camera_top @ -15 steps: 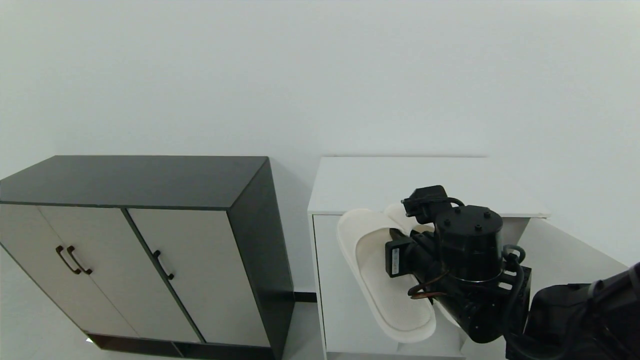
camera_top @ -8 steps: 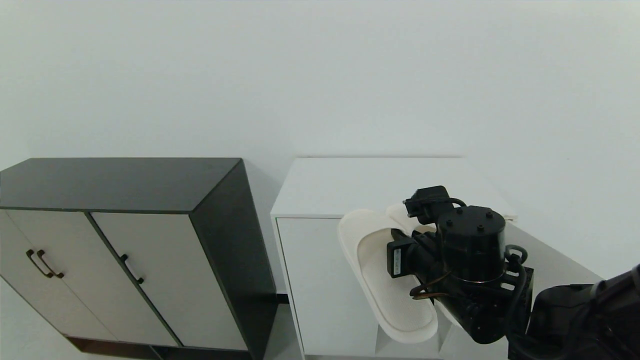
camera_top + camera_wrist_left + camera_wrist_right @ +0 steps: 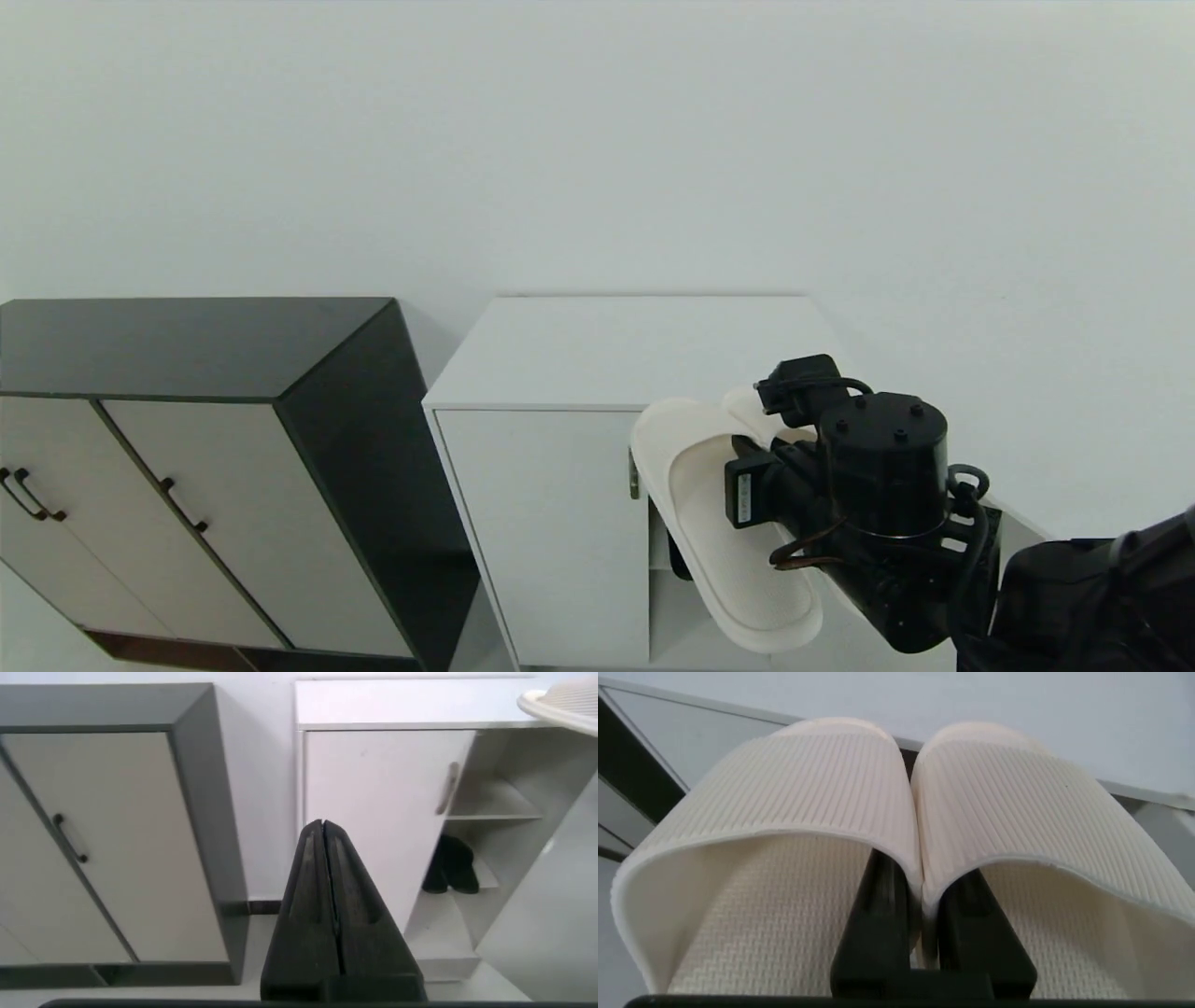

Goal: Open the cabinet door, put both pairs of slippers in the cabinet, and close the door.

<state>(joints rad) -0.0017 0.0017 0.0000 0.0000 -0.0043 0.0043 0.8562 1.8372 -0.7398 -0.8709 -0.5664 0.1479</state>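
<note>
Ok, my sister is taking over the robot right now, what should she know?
Left gripper: shut, empty, facing the white cabinet.
Right gripper: shut on the white slippers, held up in front of the cabinet.
Done: cabinet is open on one side; a dark pair sits on a lower shelf inside.
Left: put the white slippers in, shut the cabinet.

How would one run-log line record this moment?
right end effector: shut on cream slippers | left end effector: shut, empty | white cabinet: open, dark slippers inside

The white cabinet (image 3: pixel 616 350) is open on its three-o'clock side. A dark pair of footwear (image 3: pixel 453 865) lies on the lower shelf there, above the bottom board.
</note>
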